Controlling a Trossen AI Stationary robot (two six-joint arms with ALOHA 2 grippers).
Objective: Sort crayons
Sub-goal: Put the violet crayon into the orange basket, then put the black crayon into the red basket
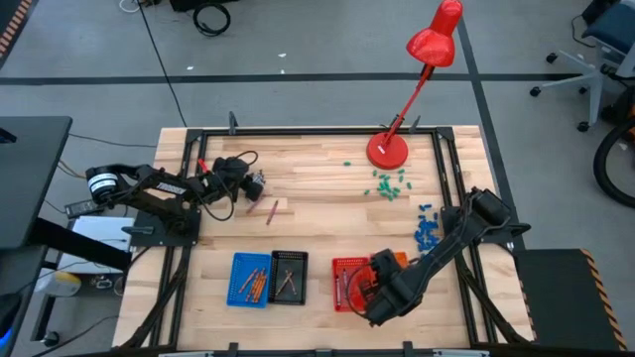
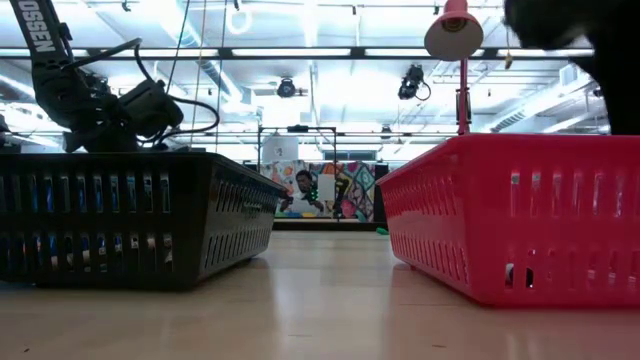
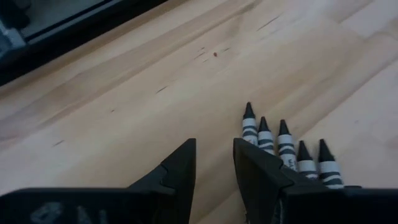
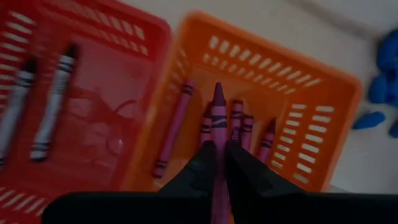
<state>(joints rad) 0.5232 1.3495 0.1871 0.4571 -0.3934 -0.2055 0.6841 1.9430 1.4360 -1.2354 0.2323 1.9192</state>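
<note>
Right gripper [image 4: 217,163] is seen poised over the orange basket [image 4: 323,99] at the front right of the table [image 1: 317,188], its fingers pinched narrowly on a purple crayon [image 4: 218,121] held point-forward. Several more purple crayons [image 4: 239,127] are seen lying in that basket, one [image 4: 174,127] set apart from the cluster. Just beside it, the red basket [image 4: 140,37] is seen to hold two grey-white crayons [image 4: 53,102]. From above, the right arm [image 1: 446,248] is seen reaching in from the right edge to the red and orange baskets. Left gripper [image 3: 211,163] is found low over bare wood toward the left rear of the table, fingers [image 3: 177,171] parted a little with nothing between them; five grey-white crayons [image 3: 285,146] are lined up side by side on the table next to one finger, partly hidden by it. Two other crayons are noted loose on the wood near the left gripper. A blue basket [image 1: 250,280] with orange-brown crayons and a black basket [image 1: 289,276] with a few sticks are set along the front edge. Blue chunks [image 1: 427,230] and green bits [image 1: 387,184] are scattered toward the right, near a red desk lamp [image 1: 412,89].
</note>
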